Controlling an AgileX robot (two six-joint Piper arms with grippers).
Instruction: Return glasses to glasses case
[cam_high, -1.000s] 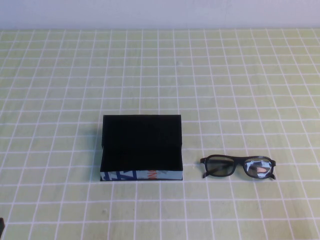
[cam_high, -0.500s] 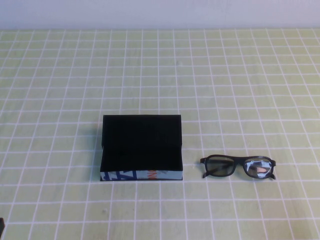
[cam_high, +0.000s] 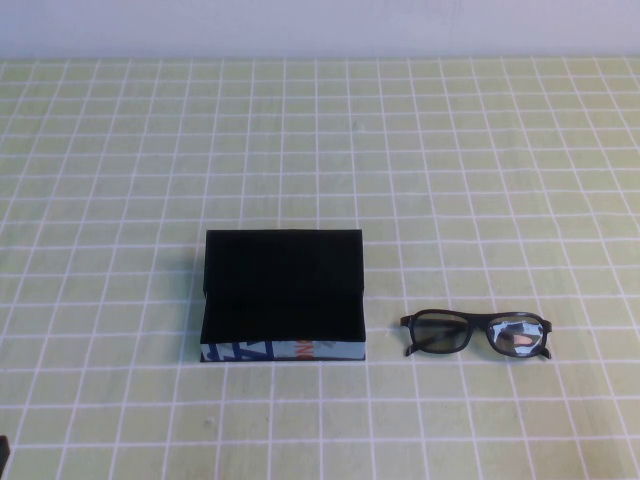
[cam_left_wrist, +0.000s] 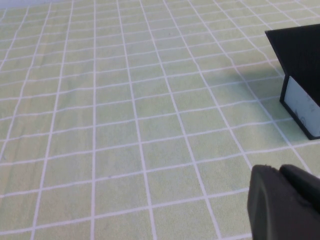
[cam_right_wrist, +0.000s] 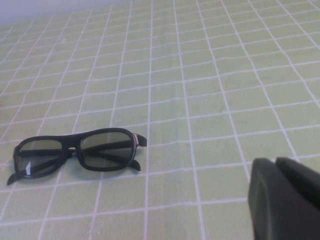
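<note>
The black glasses case (cam_high: 283, 297) lies open at the table's middle left, flap lid back, its white printed side facing the near edge. One corner of it shows in the left wrist view (cam_left_wrist: 300, 65). The black glasses (cam_high: 477, 334) lie on the cloth just right of the case, lenses facing the near edge; they also show in the right wrist view (cam_right_wrist: 77, 152). My left gripper (cam_left_wrist: 280, 172) is shut and empty, low at the near left, apart from the case. My right gripper (cam_right_wrist: 277, 165) is shut and empty, near the right front, apart from the glasses.
A yellow-green checked cloth (cam_high: 320, 150) covers the whole table. A pale wall runs along the far edge. A dark bit of the left arm (cam_high: 3, 455) shows at the near left corner of the high view.
</note>
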